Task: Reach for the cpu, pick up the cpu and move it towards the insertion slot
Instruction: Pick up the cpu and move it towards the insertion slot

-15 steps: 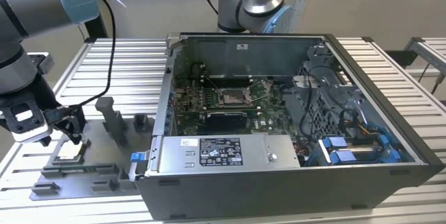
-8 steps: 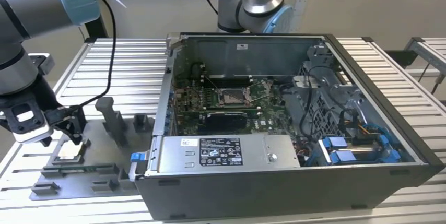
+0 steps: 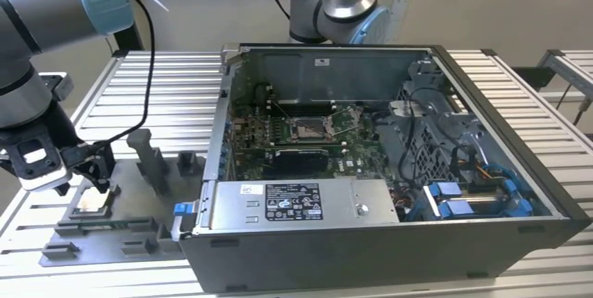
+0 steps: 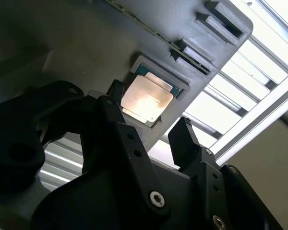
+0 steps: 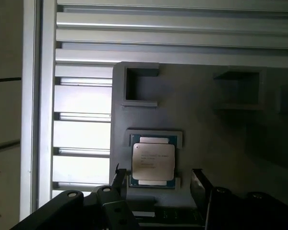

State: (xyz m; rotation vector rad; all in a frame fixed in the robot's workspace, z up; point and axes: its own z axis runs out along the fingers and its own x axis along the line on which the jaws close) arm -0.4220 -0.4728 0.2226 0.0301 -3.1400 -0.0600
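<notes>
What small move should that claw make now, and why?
Probably a short, straight drop toward the chip. The gripper is open, with its fingers spread to either side of the chip and wider than it. The chip lies flat in its recess in the grey holder, and the fingers seem to hang just above it, so closing now would likely miss.

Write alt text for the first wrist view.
The cpu lies flat in a recess of a grey fixture. The gripper is poised close to it, jaws open, one to each side of the chip. The fixture rests on a slatted metal table.
</notes>
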